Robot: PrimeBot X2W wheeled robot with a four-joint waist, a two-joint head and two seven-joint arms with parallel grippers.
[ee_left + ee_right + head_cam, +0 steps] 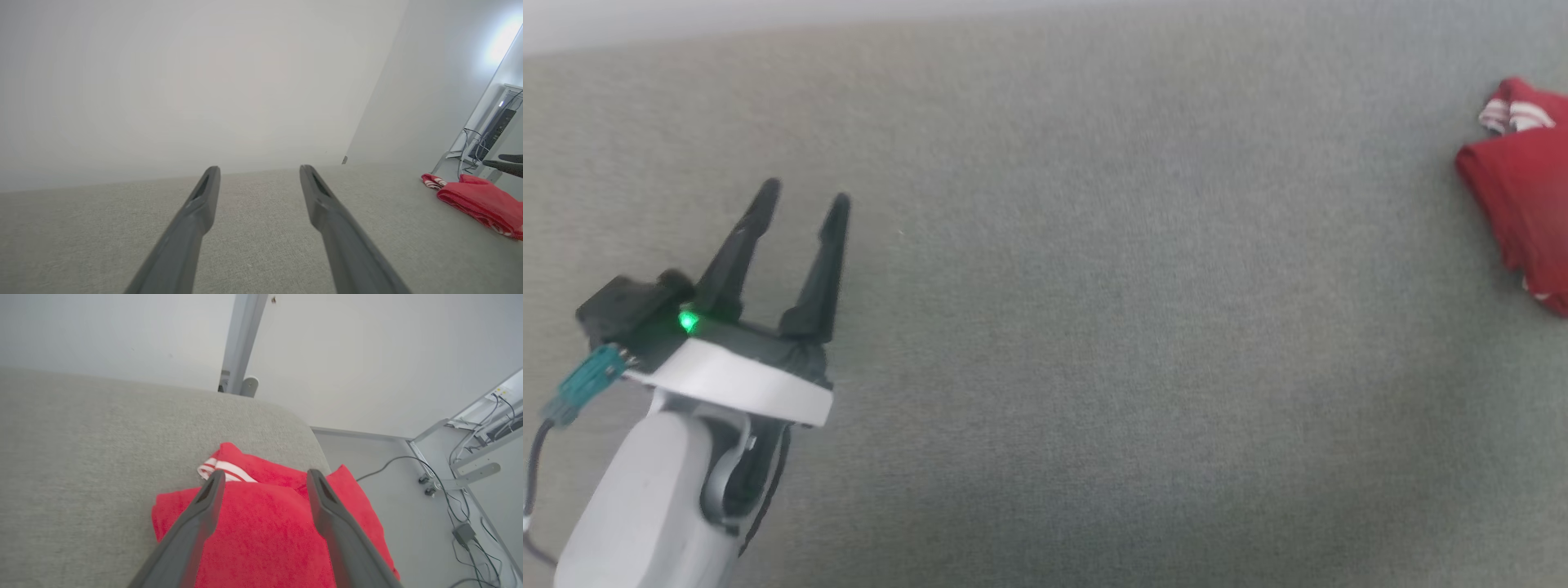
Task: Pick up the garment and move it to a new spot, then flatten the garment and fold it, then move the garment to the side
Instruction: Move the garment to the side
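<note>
The garment (1523, 192) lies folded into a red bundle at the right edge of the grey upholstered surface, with red-and-white striped trim showing at its far end. In the right wrist view the garment (265, 526) sits right under my right gripper (261, 479), whose two dark fingers stand open above the cloth with nothing between them. My left gripper (805, 196) hovers open and empty over bare fabric at the lower left, far from the garment. The left wrist view shows the garment (480, 200) at far right, with a dark fingertip of the right gripper above it.
The grey upholstered surface (1094, 327) stretches wide between the two arms. Its rounded corner (302, 424) lies just beyond the garment, with the floor, cables (461, 522) and a metal frame on casters below. A pale wall stands behind.
</note>
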